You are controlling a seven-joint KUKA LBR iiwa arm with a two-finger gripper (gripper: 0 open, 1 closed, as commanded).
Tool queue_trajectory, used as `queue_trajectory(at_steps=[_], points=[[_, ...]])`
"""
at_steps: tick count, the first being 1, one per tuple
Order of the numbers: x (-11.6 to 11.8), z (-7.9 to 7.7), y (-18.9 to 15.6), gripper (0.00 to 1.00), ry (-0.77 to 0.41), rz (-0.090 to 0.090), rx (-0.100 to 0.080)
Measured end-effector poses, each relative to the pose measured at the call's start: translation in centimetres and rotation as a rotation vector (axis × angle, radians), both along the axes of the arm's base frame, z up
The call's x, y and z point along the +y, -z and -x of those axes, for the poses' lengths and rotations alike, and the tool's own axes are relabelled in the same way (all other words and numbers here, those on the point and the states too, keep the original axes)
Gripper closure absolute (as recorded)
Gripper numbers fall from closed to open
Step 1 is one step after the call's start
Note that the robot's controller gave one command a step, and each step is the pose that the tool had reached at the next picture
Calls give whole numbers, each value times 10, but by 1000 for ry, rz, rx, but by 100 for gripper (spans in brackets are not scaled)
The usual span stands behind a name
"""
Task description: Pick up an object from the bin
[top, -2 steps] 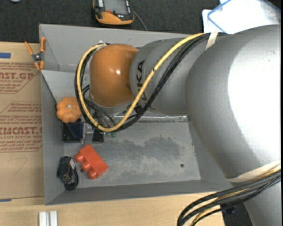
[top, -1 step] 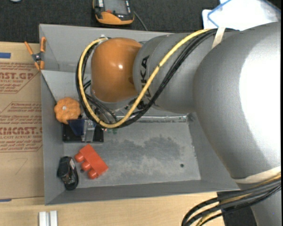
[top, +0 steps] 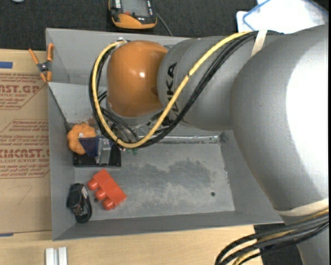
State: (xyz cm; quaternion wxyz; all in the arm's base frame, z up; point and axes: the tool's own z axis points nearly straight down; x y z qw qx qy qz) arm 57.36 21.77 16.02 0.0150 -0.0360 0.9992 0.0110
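My gripper (top: pixel 104 148) reaches down below the wrist at the bin's left side, most of it hidden by the arm. Right beside it, to the left, lies an orange-yellow lumpy toy (top: pixel 79 136) with a small blue piece (top: pixel 90 144) against it. A flat black thing (top: pixel 94 159) lies directly under the gripper. Whether anything is held is hidden. A red block with round studs (top: pixel 106 189) lies nearer the front, apart from the gripper.
A black rounded object (top: pixel 79 202) sits in the bin's front left corner. The arm and its orange wrist cover hide the back and right of the bin. Bare grey floor shows in the front middle.
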Motion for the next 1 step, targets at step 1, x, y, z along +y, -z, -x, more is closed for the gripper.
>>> queue_trajectory(at_steps=[1], points=[[0,0,-3,100,0,-1,-1]])
